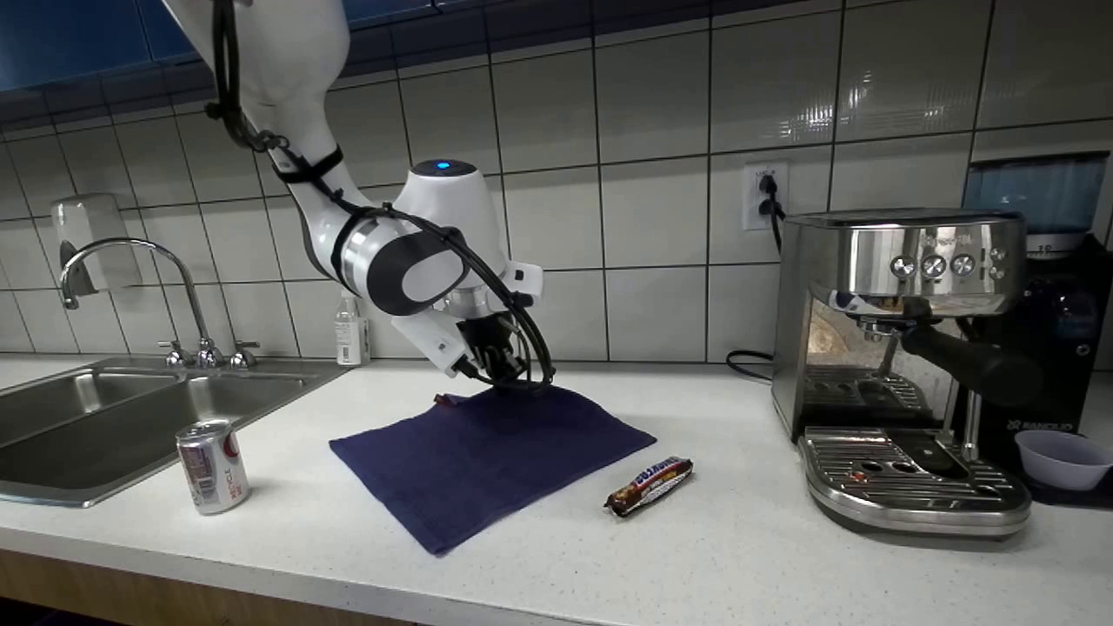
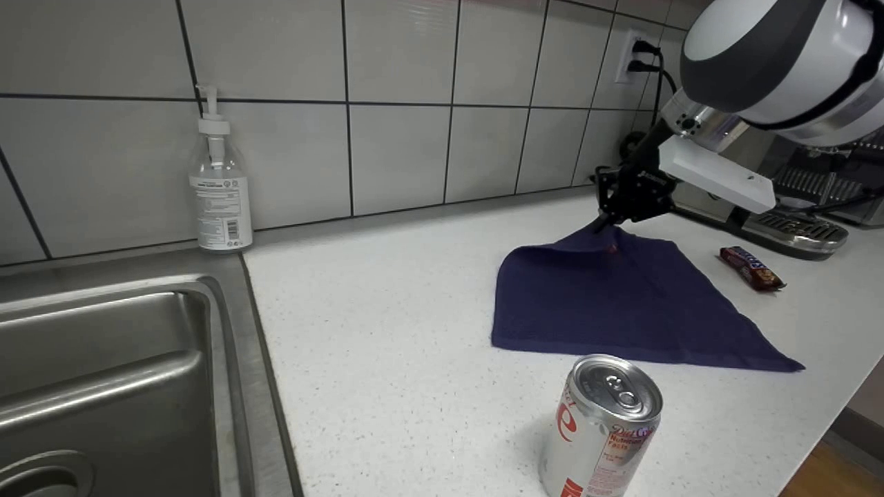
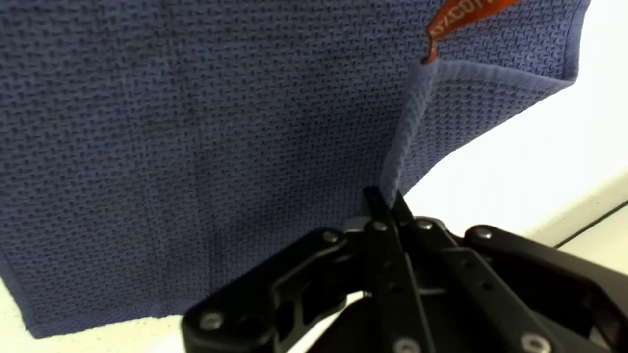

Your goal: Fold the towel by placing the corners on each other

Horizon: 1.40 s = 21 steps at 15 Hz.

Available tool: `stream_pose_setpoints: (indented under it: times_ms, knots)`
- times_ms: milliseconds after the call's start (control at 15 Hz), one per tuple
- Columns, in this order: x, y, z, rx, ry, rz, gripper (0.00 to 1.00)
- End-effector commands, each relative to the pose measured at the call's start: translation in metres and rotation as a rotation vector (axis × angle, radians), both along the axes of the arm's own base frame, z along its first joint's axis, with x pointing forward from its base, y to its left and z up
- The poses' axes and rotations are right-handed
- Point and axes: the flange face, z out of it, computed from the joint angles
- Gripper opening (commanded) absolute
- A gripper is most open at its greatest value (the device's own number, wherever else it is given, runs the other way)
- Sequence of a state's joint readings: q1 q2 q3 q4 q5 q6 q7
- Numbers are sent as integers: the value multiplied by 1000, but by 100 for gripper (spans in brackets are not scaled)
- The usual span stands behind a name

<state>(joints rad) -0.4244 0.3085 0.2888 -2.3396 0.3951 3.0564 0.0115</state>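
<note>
Pinching towel: gripper | wrist view: lettered orange tag | both exterior views: silver can

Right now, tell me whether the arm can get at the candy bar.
Probably not yet: the claw is shut on an edge of the towel and would have to let go first. The candy bar itself looks free, lying beside the towel with nothing on top of it.

Glare flecks the wall tiles, while the wrist view overexposes the counter to white.
</note>
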Motion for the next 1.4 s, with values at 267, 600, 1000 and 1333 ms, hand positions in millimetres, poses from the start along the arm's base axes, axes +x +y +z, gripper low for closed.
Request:
stream_pose_setpoints:
  times_ms: [267,600,1000,1333]
  knots:
    - [-37,-3,6,-11,1,-3,1]
    - [-53,-9,3,-14,17,-14,1]
    - [-61,-17,9,-23,14,26,1]
    - [-68,-21,12,-25,4,53,1]
